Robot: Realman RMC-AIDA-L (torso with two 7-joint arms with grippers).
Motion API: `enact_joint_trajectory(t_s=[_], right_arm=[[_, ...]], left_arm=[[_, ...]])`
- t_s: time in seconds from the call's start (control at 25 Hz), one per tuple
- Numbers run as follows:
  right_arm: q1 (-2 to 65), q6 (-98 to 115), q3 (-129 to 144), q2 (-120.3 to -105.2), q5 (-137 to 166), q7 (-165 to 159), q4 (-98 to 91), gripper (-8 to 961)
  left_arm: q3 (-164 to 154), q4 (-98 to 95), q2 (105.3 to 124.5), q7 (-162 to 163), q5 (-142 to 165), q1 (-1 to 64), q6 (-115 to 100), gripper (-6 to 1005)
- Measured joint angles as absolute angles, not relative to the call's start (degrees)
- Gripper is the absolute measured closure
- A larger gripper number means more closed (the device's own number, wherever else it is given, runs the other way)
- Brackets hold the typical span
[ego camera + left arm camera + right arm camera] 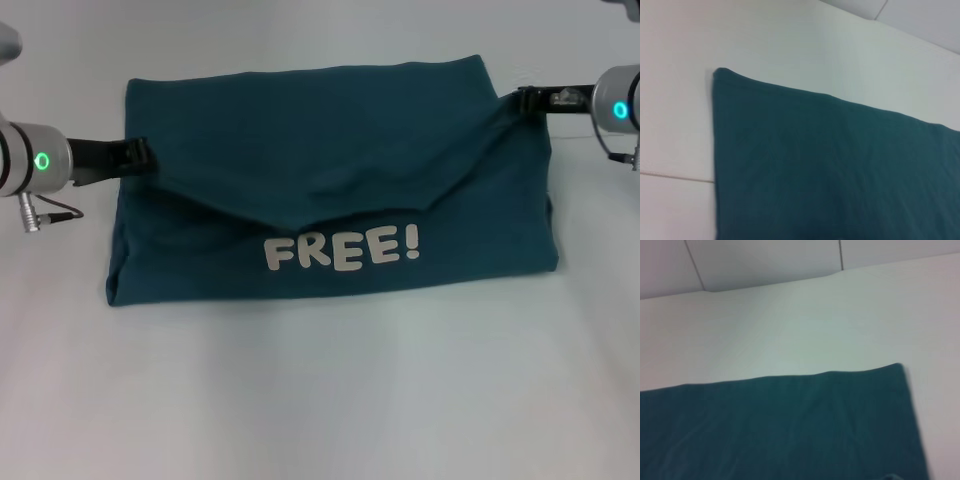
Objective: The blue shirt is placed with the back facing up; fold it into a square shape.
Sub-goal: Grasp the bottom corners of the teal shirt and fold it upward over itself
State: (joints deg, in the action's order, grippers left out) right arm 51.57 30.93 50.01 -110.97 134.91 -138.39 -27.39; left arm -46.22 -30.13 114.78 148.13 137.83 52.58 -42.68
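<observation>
The blue shirt (330, 150) lies on the white table, folded into a wide band with white "FREE!" lettering (342, 250) showing along its near part. A plain flap covers the far part, and its loose edge sags in a shallow V above the lettering. My left gripper (140, 155) is at the flap's left corner and my right gripper (527, 97) at its right corner. The cloth draws up to both, so each looks shut on it. Both wrist views show only the shirt (830, 170) (780, 430), table and wall panels, no fingers.
White tabletop (320, 400) surrounds the shirt on all sides. A seam in the table surface (675, 176) runs beside the shirt's edge in the left wrist view. Wall panels (765, 260) rise behind the table's far edge.
</observation>
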Motion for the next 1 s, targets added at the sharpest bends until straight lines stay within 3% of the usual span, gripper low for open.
enact_joint_trajectory(t_s=[0.08,0.32,0.4,0.64,0.84,1.0], right_arm=[[51.7,30.9,49.8,-110.57,135.9,-139.9,-27.4,882],[51.8,31.6,50.2,-109.22,136.8,-140.4,-28.1,691],[51.9,32.9,49.9,-109.01,137.8,-140.4,-28.5,446],[47.6,46.5,43.4,-108.83,132.2,-138.1,-34.0,312],[38.6,60.6,38.9,-109.53,119.4,-133.5,-39.0,200],[31.5,69.4,36.4,-109.6,110.2,-131.1,-38.9,175]], left_arm=[[-45.8,-30.3,114.79,148.6,137.7,52.1,-42.3,917],[-45.3,-31.5,114.63,152.1,137.6,50.7,-42.6,769],[-45.3,-32.6,115.04,152.2,137.5,49.9,-43.1,700],[-45.2,-41.5,117.44,151.5,132.4,43.9,-48.0,421],[-45.2,-46.1,117.62,150.0,123.9,36.7,-55.0,402],[-44.5,-46.1,117.61,148.9,120.1,32.6,-58.9,400]])
